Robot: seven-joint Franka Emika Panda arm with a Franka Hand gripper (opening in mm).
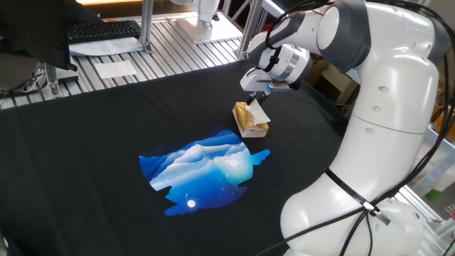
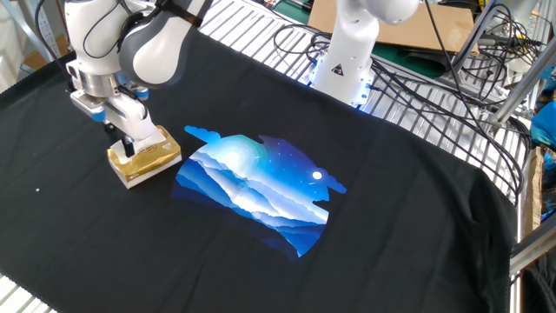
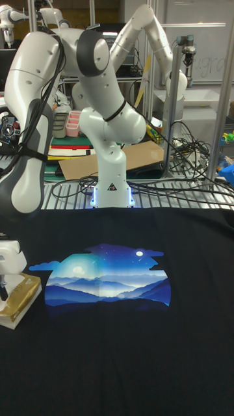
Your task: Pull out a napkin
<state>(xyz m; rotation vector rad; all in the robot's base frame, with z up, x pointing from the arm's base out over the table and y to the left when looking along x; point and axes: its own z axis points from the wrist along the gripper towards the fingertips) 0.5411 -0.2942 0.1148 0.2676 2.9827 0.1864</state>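
Observation:
A small yellow-tan box (image 1: 251, 122) sits on the black cloth just beyond the blue print; it also shows in the other fixed view (image 2: 148, 160) and at the left edge of the tall view (image 3: 17, 307). A white napkin (image 1: 259, 112) sticks up from the box top as a small peak. My gripper (image 1: 255, 97) hangs straight over the box, fingers down and closing on the napkin's upper tip. In the other fixed view my gripper (image 2: 127, 145) reaches down to the box top and partly hides the napkin. The gripper (image 3: 3, 290) is partly cut off in the tall view.
A blue mountain print (image 1: 202, 171) lies on the black cloth (image 1: 106, 121). A stiff white paper sheet (image 1: 116, 69) and a keyboard (image 1: 103, 30) rest on the slatted table behind. The arm's base (image 2: 346, 54) and cables (image 2: 443, 78) stand at the cloth's far side.

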